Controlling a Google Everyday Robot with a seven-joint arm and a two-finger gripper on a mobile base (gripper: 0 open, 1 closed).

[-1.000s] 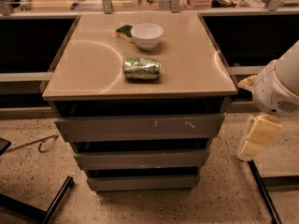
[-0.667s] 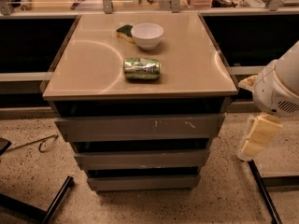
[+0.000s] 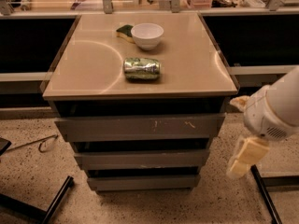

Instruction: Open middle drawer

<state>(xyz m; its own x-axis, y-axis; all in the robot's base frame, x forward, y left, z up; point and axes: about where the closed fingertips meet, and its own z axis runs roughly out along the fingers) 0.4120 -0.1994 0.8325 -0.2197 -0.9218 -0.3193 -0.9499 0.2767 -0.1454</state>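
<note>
The middle drawer (image 3: pixel 141 159) is a plain grey flat front, the middle of three stacked fronts under a tan counter top. It looks closed, flush in line with the others. The larger top front (image 3: pixel 140 126) has pale scratch marks; the smallest front (image 3: pixel 144 182) is lowest. My gripper (image 3: pixel 245 157) hangs from the white arm at the right, beside the cabinet's right edge at about the middle drawer's height, apart from it.
On the counter top (image 3: pixel 196 64) lie a crushed green can (image 3: pixel 142 69), a white bowl (image 3: pixel 147 35) and a green sponge (image 3: pixel 124 31). Black metal legs (image 3: pixel 264 195) stand on the speckled floor at right and lower left (image 3: pixel 56 200). A cable (image 3: pixel 44 143) lies at left.
</note>
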